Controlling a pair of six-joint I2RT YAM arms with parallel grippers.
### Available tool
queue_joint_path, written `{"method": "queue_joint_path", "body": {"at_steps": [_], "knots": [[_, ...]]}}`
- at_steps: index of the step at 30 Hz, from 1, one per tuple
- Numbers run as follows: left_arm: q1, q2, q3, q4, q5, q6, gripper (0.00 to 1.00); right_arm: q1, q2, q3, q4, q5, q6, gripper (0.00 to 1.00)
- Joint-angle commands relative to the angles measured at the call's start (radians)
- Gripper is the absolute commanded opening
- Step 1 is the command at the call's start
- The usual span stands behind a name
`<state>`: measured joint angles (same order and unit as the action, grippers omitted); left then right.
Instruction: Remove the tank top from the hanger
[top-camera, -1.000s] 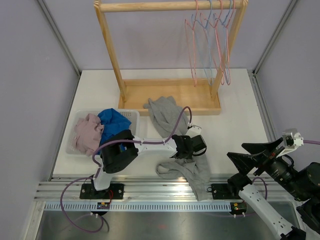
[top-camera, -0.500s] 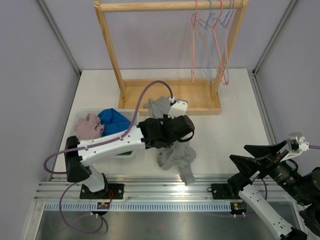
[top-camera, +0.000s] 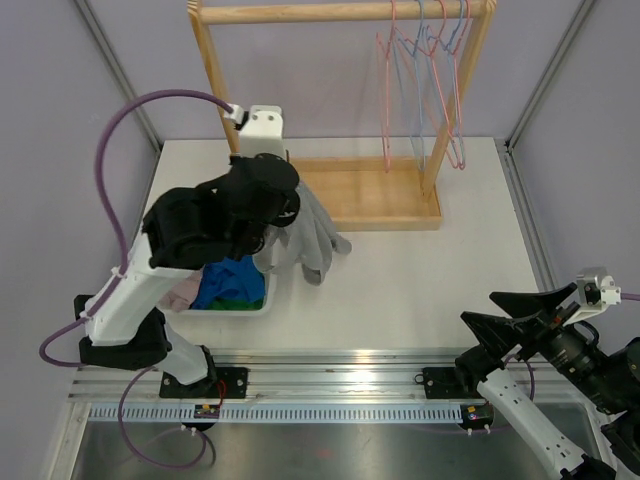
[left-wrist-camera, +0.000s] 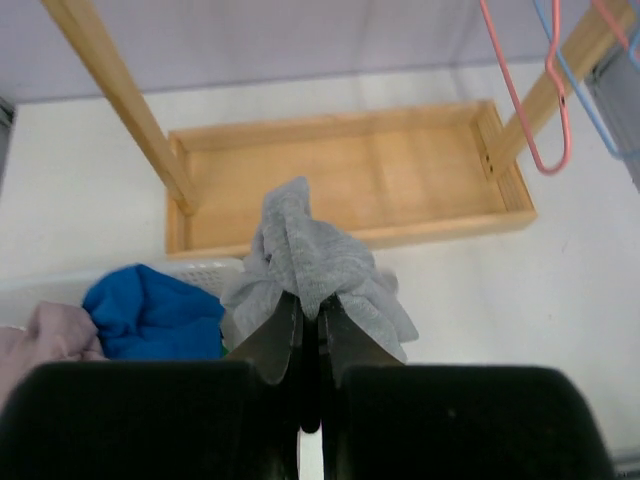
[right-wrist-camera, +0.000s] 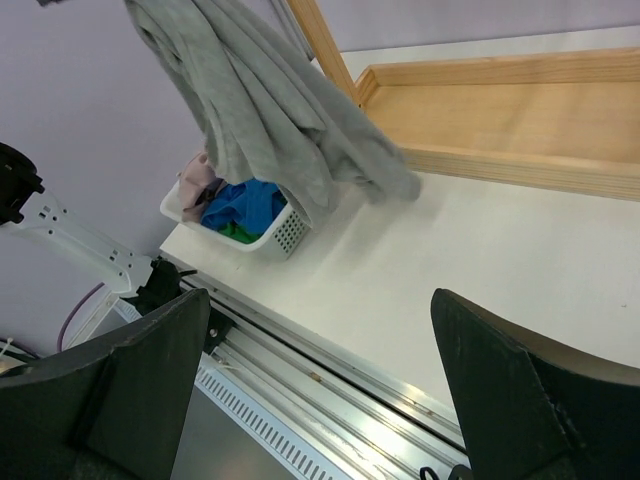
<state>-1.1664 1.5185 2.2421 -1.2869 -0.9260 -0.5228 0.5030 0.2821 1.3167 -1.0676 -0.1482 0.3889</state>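
Grey fabric tank top (top-camera: 305, 235) hangs bunched from the left gripper (left-wrist-camera: 310, 305), jaws pinched tight on it, over the white plastic basket's (top-camera: 240, 305) edge; the right gripper (top-camera: 480, 307) gapes wide, empty.

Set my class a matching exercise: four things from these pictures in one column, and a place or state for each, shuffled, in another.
1 tank top
2 blue cloth
3 pink hanger
4 right gripper

A in the basket
B open, empty
C bare, on the rail
D held by the left gripper

Pairs: 1-D, 2-A, 3-C, 4-B
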Motion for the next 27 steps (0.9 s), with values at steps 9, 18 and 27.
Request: {"method": "queue_joint_path", "body": {"at_steps": [9, 18, 27], "knots": [[0.184, -0.237, -0.1, 0.04, -0.176, 0.167, 0.0, 0.003, 0.028, -0.045, 0.07, -0.008, -0.001, 0.99], [0.492, -0.443, -0.591, 0.116, -0.035, 0.084, 0.0, 0.003, 0.017, -0.073, 0.101, -0.033, 0.025, 1.0], [1.069, -0.391, -1.03, 0.299, 0.418, 0.116, 0.0, 0.003, 0.022, -0.063, 0.107, -0.044, 0.03, 0.99]]}}
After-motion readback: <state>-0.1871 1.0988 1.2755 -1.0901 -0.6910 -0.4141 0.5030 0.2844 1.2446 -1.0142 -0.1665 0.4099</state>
